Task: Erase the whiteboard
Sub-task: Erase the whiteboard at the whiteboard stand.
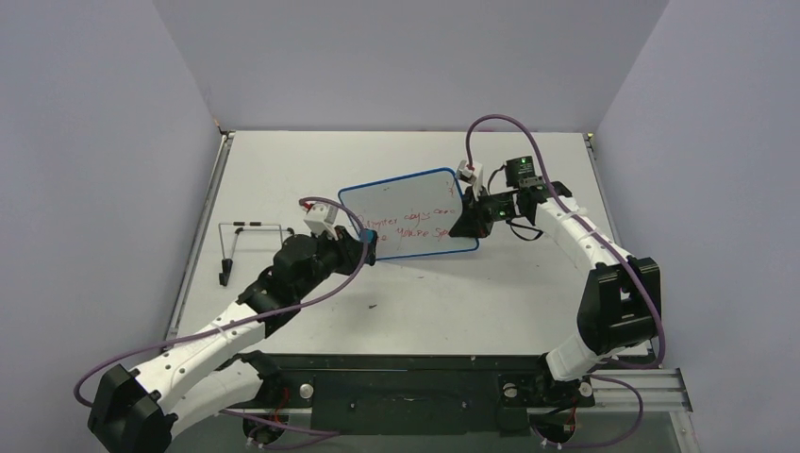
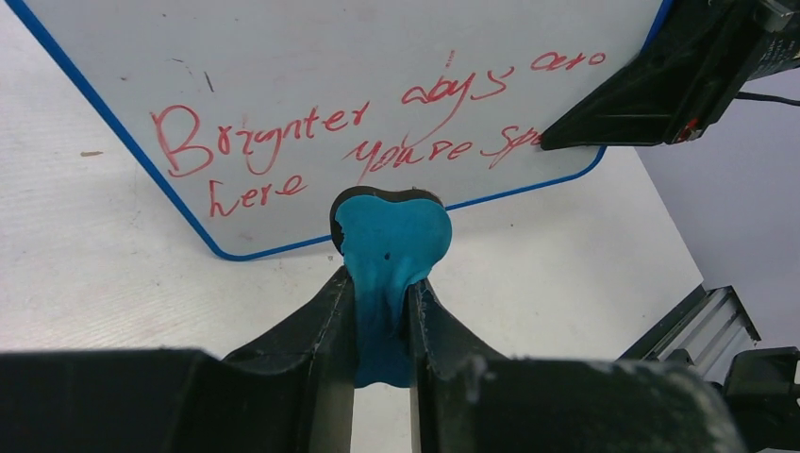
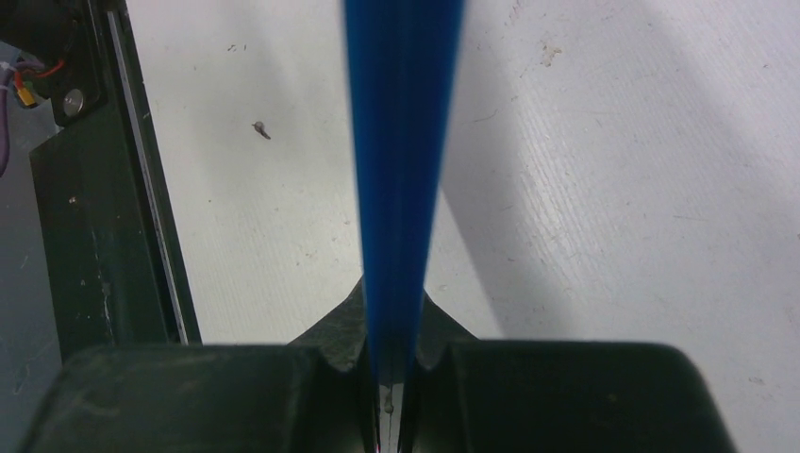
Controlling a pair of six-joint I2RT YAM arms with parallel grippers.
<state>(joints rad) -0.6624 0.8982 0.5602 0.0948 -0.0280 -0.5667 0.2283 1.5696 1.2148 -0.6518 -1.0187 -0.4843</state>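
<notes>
On your far left, a thin black wire stand (image 1: pixel 247 241) lies on the white table (image 1: pixel 425 311), right beside the left arm in view. Next along, your left gripper (image 2: pixel 382 283) has its fingers closed on the narrow waist of the eraser (image 2: pixel 391 236), a blue one with a black backing. The eraser's rounded head sticks out past the fingertips. It sits at the lower rim of the whiteboard (image 2: pixel 377 57), near the board's lower left corner. You cannot tell from these views whether it touches the rim.

The whiteboard is at the middle of the table, raised and tilted, with its written face towards the left wrist camera. Two lines of red handwriting (image 2: pixel 330 142) run across its lower half. Whether its bottom edge rests on the table is unclear.

On your right, the right gripper (image 3: pixel 391 326) is clamped on the board's blue right-hand edge, one finger on each face.
</notes>
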